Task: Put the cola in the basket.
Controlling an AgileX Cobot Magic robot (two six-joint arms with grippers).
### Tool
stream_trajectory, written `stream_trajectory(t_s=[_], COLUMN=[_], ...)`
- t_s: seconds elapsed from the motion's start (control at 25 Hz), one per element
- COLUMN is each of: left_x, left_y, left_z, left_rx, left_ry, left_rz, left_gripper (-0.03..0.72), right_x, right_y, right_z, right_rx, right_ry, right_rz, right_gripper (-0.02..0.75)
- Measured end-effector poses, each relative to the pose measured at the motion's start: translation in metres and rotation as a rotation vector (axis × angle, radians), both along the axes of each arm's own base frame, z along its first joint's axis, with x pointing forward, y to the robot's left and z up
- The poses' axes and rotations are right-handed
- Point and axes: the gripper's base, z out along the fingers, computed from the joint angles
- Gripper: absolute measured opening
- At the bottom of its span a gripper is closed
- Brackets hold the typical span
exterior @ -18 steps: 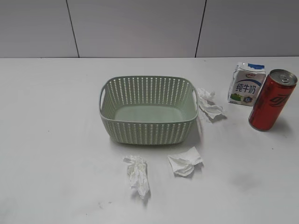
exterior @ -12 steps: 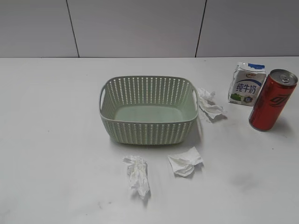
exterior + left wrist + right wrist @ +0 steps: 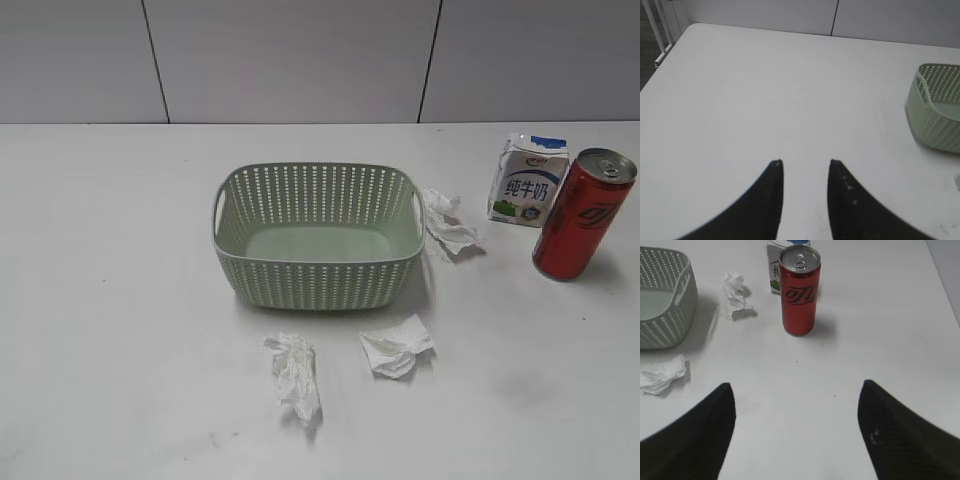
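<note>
The red cola can [image 3: 582, 214] stands upright on the white table at the right, next to a milk carton; it also shows in the right wrist view [image 3: 799, 291]. The pale green basket [image 3: 316, 270] sits empty in the middle; its edge shows in the left wrist view [image 3: 935, 120] and the right wrist view [image 3: 665, 315]. My right gripper [image 3: 797, 385] is wide open and empty, well short of the can. My left gripper [image 3: 805, 161] is open and empty over bare table, left of the basket. Neither gripper shows in the exterior view.
A white-and-blue milk carton [image 3: 528, 180] stands just behind and left of the can. Crumpled tissues lie right of the basket [image 3: 446, 224] and in front of it [image 3: 396, 348] [image 3: 294, 372]. The table's left edge shows in the left wrist view.
</note>
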Motion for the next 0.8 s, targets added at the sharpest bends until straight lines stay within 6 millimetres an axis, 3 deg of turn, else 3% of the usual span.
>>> stream_trajectory(t_s=[0.16,0.36,0.64,0.8], left_x=[0.000,0.000,0.000,0.000], left_y=[0.000,0.000,0.000,0.000], left_z=[0.000,0.000,0.000,0.000], left_rx=[0.000,0.000,0.000,0.000], left_ry=[0.000,0.000,0.000,0.000], left_rz=[0.000,0.000,0.000,0.000], left_gripper=[0.239,0.239,0.239,0.239], right_x=[0.045,0.126,0.235,0.282], right_y=[0.001,0.003,0.005,0.006], right_z=[0.013,0.019,0.007,-0.006], right_rx=[0.056,0.096,0.103,0.101], right_ry=[0.154,0.340,0.556,0.652], right_rz=[-0.019,-0.025,-0.009,0.009], right_gripper=[0.601,0.657,0.660,0.660])
